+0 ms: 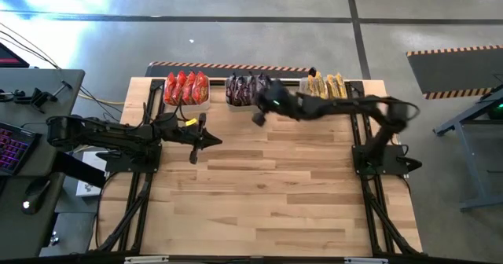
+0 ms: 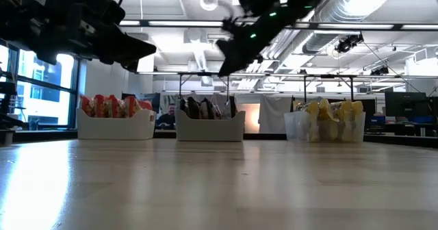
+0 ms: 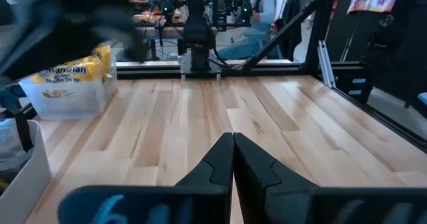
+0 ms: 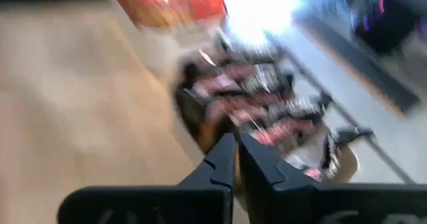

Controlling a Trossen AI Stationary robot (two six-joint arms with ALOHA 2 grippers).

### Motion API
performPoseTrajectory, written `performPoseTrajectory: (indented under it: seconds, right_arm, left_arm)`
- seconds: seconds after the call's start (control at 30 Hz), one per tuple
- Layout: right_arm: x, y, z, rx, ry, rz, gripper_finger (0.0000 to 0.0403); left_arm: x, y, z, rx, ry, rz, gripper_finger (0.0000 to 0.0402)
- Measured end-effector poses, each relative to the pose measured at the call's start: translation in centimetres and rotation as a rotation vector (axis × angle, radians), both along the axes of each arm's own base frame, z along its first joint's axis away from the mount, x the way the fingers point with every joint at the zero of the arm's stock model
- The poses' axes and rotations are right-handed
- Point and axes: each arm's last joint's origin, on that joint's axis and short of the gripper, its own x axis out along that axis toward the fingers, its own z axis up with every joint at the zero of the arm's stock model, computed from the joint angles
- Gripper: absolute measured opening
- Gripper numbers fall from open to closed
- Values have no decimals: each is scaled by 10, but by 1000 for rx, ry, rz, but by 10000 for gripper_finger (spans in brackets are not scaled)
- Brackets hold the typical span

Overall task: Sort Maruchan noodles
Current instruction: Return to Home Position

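**Fig.: Packets all binned; both arms raised over the light wooden surface (image 1: 267,193), grippers empty.**

Red-orange flat plastic noodle packets (image 1: 186,87) stand in the white rectangular bin (image 2: 115,126), silver-and-dark packets (image 1: 245,87) in the white middle bin (image 2: 210,130), and yellow packets (image 1: 326,85) in the clear bin (image 2: 295,130), all along the far edge; none seen loose. Right gripper (image 1: 257,118) hangs just in front of the middle bin, fingers pressed together, holding nothing. Left gripper (image 1: 214,141), nr the left bin, is likewise closed & empty. Risk (judged): w/ the right arm reaching past the clear bin, a low or sweeping pull-back could clip a rim or an upright packet & tip it out.
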Motion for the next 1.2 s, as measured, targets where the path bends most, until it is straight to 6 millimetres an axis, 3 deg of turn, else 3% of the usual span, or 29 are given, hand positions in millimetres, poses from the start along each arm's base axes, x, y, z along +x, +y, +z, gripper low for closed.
performPoseTrajectory:
  seconds: [0.13, 0.37, 0.6, 0.7, 0.9, 1.2]
  right_arm:
    - [-42, 31, -3, -58, -140, 85, 2]
    - [-120, 77, -13, -22, -234, 237, 1]
    - [-193, 95, -28, -56, -338, 214, 0]
    - [-214, 97, -33, -28, -390, 203, 0]
    - [-244, 104, -44, -140, -499, 399, 0]
    - [-274, 104, -61, -245, -624, 432, 0]
  left_arm:
    - [-1, 1, 1, 1, -1, 8, 0]
    - [-11, 3, 12, 4, -39, 34, 0]
    - [-28, 4, 19, 1, -14, 101, 0]
    - [-34, 3, 19, -3, 12, 134, 0]
    - [-47, 0, 22, 35, 19, 186, 0]
    - [-61, -4, 28, 66, -26, 208, 0]
